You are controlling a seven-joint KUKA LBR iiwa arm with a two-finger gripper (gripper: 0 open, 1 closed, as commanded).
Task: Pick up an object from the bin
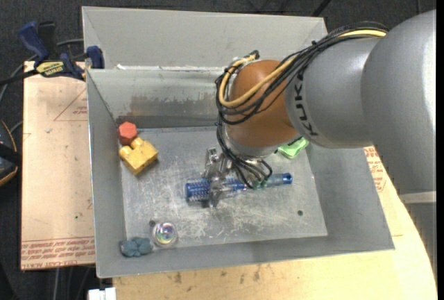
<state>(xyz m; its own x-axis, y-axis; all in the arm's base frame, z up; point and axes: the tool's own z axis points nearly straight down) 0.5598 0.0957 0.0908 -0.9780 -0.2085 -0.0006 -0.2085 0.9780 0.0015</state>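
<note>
- The bin is grey metal with a flat, scratched floor.
- The arm comes in from the right. It has a round orange cover with yellow and black cables looped over it.
- The gripper is down low, near the middle of the bin floor.
- It sits right on a blue brush. The brush lies flat in the middle of the floor. Its bristle end points to the bin's left wall and its handle points to the right wall.
- I cannot tell if the gripper is spread wide or squeezed together, or if it is pinching the brush.
- A green thing pokes out from under the arm, near the right wall. Most of it is hidden.
- A yellow block lies by the left wall, near the back left corner.
- A red piece touches the back of the yellow block.
- A shiny ball lies near the front left corner.
- A blue-grey lump lies just beside the ball, closer to that corner.
</note>
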